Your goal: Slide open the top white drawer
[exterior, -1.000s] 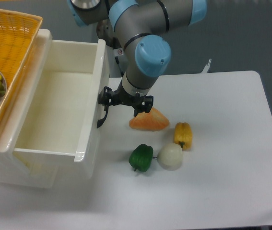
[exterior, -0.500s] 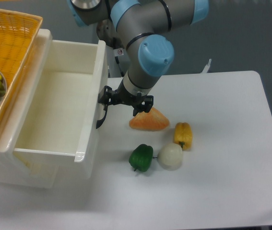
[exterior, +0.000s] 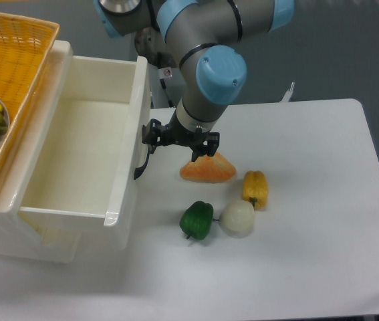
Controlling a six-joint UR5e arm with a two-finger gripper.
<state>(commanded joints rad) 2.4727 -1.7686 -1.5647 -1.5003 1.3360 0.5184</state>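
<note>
Since my last look the tool (exterior: 179, 139) has eased right off the handle (exterior: 142, 164), fingers apart, drawer (exterior: 82, 160) pulled open just left; on my desk (exterior: 309, 234): two peppers, one onion, one orange wedge.

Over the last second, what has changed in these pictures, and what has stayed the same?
The end effector has shifted a little to the right, away from the top drawer and its black handle; it seems to have let go of the handle. The drawer stays pulled out. The orange wedge, both peppers and the white ball have not moved.
</note>
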